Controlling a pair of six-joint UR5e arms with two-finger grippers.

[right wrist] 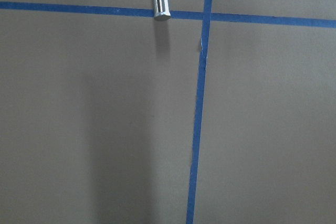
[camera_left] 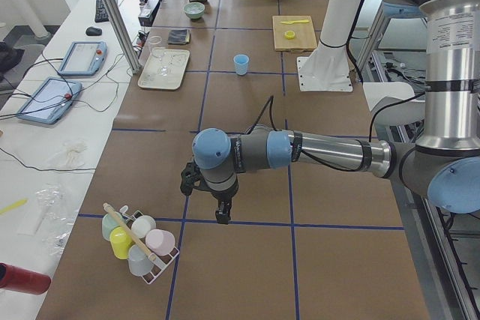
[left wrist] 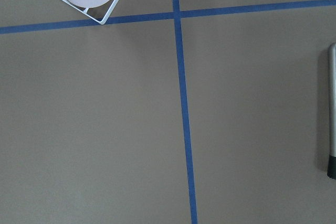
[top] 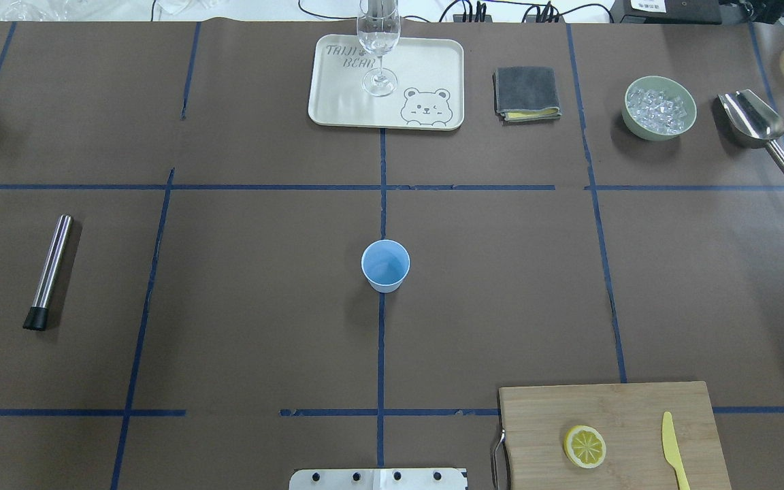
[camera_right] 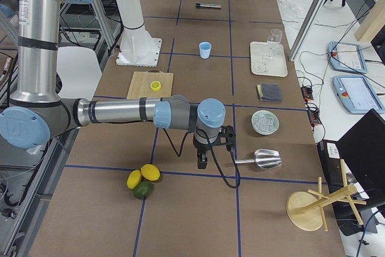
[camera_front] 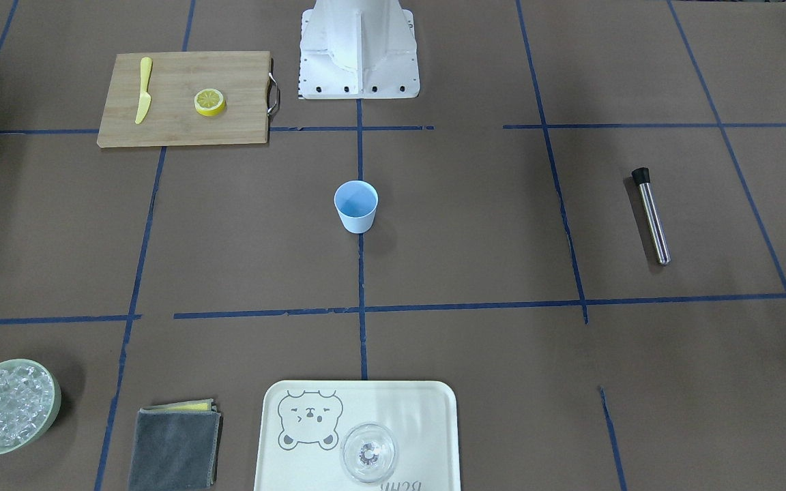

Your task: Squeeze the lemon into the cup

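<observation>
The lemon slice point(top: 584, 446) lies flat on the wooden cutting board point(top: 623, 408), well apart from the upright light-blue cup point(top: 385, 265). The right gripper point(camera_right: 202, 163) and left gripper point(camera_left: 222, 217) hang far off, and both are wide open. Best pinch across the rind, probably right-handed, squeezing only above the cup

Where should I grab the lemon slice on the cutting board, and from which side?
The lemon slice lies flat, face up, on the cutting board, so only its thin rim offers a pinch. Probably best: come straight down from above and close on opposite edges of the yellow rind. The yellow knife lies apart, leaving room.
</observation>
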